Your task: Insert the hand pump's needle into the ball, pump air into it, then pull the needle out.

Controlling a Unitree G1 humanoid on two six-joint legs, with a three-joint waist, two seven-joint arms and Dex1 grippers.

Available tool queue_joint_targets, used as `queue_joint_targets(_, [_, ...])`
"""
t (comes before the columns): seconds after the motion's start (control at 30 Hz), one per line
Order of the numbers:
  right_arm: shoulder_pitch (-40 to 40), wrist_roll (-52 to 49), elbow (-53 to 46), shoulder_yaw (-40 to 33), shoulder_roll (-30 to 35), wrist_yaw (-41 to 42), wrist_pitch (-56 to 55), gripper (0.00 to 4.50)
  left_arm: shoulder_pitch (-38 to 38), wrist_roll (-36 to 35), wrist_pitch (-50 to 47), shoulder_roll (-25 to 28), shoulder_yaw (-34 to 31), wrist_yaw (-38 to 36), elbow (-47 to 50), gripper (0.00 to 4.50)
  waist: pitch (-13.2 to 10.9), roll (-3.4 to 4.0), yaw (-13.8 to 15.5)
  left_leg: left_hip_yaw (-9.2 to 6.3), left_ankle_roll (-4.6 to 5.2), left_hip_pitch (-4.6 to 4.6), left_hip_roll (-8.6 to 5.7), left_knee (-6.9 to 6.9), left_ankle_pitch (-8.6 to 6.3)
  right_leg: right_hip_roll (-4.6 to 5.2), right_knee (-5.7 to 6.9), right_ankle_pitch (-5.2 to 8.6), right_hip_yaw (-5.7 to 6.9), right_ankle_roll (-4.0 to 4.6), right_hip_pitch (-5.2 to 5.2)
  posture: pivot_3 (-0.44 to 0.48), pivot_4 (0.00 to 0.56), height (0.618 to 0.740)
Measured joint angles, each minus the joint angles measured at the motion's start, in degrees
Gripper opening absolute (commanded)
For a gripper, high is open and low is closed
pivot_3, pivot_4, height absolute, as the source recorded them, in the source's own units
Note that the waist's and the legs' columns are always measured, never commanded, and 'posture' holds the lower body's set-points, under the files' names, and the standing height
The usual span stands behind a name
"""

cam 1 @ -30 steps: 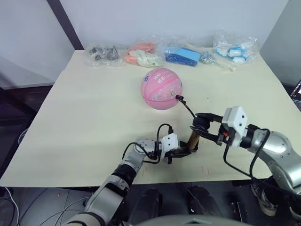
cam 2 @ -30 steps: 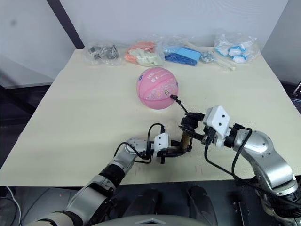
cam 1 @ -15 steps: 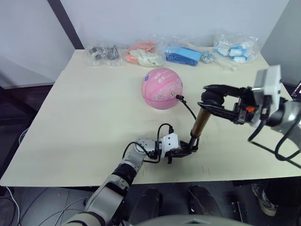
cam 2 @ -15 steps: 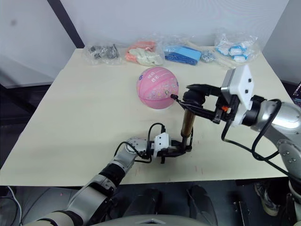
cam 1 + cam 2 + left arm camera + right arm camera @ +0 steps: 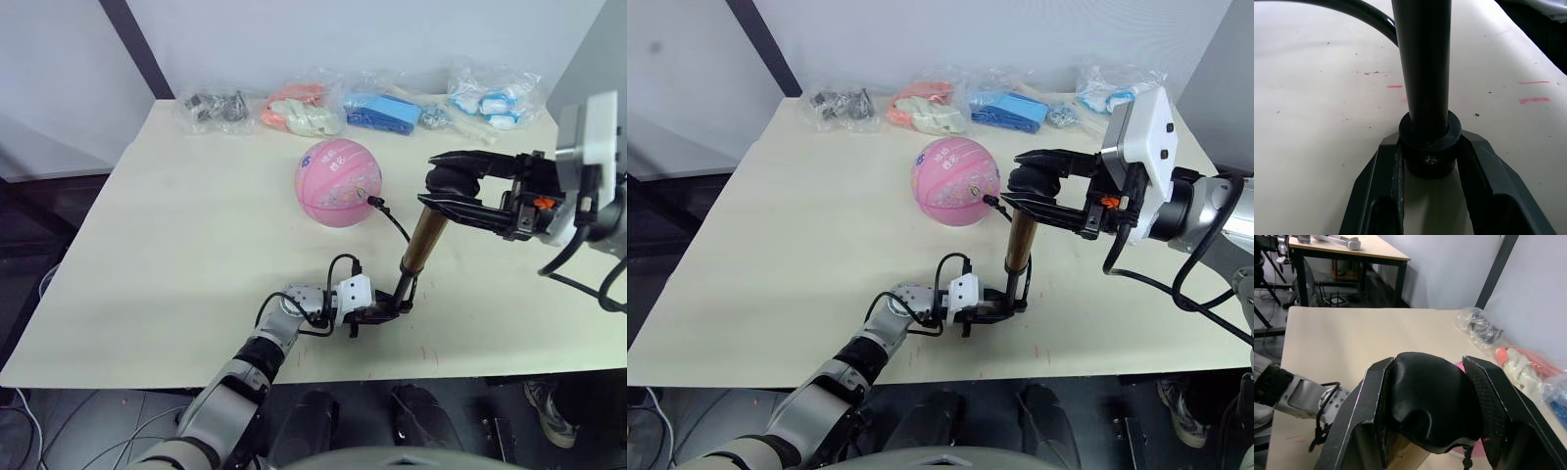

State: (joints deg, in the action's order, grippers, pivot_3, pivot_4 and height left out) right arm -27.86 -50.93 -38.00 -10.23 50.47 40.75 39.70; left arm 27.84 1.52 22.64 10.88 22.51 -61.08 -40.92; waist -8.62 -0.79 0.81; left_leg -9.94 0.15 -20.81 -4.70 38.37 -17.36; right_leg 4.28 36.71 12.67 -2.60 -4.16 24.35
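The pink ball (image 5: 337,183) rests on the table's far middle. The needle (image 5: 372,203) on its black fitting sits in the ball's right side, and the thin hose (image 5: 396,226) runs from it to the hand pump (image 5: 425,241). The pump stands tilted and drawn out long, its gold barrel above a black rod (image 5: 1422,63). My left gripper (image 5: 390,311) is shut on the pump's bottom cap (image 5: 1430,149) at table level. My right gripper (image 5: 441,183) is shut on the black top end (image 5: 1430,401), raised well above the table to the right of the ball.
Several plastic-bagged items line the table's far edge: dark metal parts (image 5: 214,111), orange and white pieces (image 5: 299,113), blue pieces (image 5: 382,114), and white and blue pieces (image 5: 488,98). The table's front edge (image 5: 323,364) lies just nearer to me than my left gripper.
My right gripper has lifted the pump's top end up and to the right, drawing the pump out from short and low to long. The left gripper and the ball have stayed put.
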Motion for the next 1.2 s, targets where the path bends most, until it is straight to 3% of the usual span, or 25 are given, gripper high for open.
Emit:
queue_joint_targets(0.33, [11.53,13.53,-0.63,8.62,-5.96,0.23,-11.91,1.81,-0.13,0.47,-1.07,0.49,-0.04,0.54,0.49,1.12,0.11,-0.05,-0.22,0.01,0.05,0.36,0.00,0.01,-0.03,-0.14,0.07,0.00,0.03,-0.01,-0.30,0.000,0.150,0.740])
queue_joint_targets(0.63, [18.27,24.71,4.97,15.53,-12.53,0.18,-21.43,1.81,-0.15,0.54,-0.97,0.67,-0.03,0.58,0.25,1.12,0.12,-0.08,-0.40,0.04,0.01,0.68,0.00,-0.04,-0.01,-0.17,0.06,0.01,-0.02,-0.02,-0.57,0.000,0.150,0.740])
queue_joint_targets(1.03, [22.65,31.98,13.20,19.28,-17.80,1.35,-31.32,1.81,-0.61,0.42,-1.32,0.46,-0.59,0.61,0.25,1.12,0.14,-0.08,-0.60,0.05,0.07,0.90,-0.01,-0.07,-0.05,-0.19,0.04,0.02,-0.06,-0.02,-0.78,0.000,0.150,0.740])
queue_joint_targets(1.2, [21.58,31.17,11.83,18.09,-17.31,1.47,-29.15,1.81,-0.41,0.33,-1.44,0.54,-0.74,0.11,0.22,1.12,0.14,-0.07,-0.69,0.05,0.07,0.89,-0.01,-0.07,-0.05,-0.19,0.04,0.02,-0.07,-0.02,-0.77,0.000,0.150,0.740])
